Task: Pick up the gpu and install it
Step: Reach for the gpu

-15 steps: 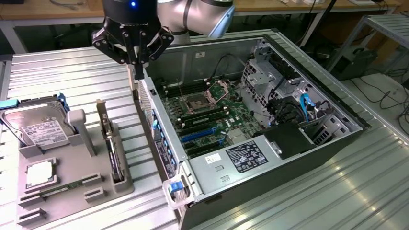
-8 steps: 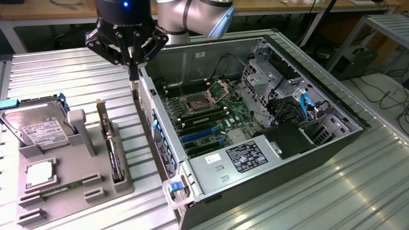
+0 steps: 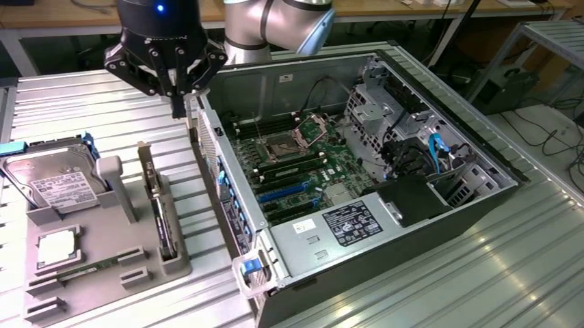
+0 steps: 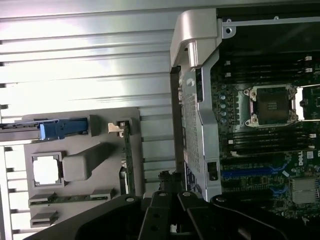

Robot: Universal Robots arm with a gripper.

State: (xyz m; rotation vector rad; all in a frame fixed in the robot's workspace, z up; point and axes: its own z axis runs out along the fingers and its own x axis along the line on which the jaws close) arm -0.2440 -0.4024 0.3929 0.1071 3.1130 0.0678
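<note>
One gpu [image 3: 161, 213], one drive [image 3: 55, 181], one case [image 3: 301, 75]

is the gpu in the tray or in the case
In the tray: the gpu stands on edge in a slot there, outside the pc case.

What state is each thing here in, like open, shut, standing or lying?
gripper: shut, empty, beside the case.
gpu: upright in the grey holder, untouched.
hard drive: propped in the grey holder.
memory stick: standing on edge in the grey holder.
computer case: on its side, open.

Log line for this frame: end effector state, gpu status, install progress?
end effector: shut, empty, above table beside computer case | gpu: on edge in gray holder, untouched | install: not done
</note>
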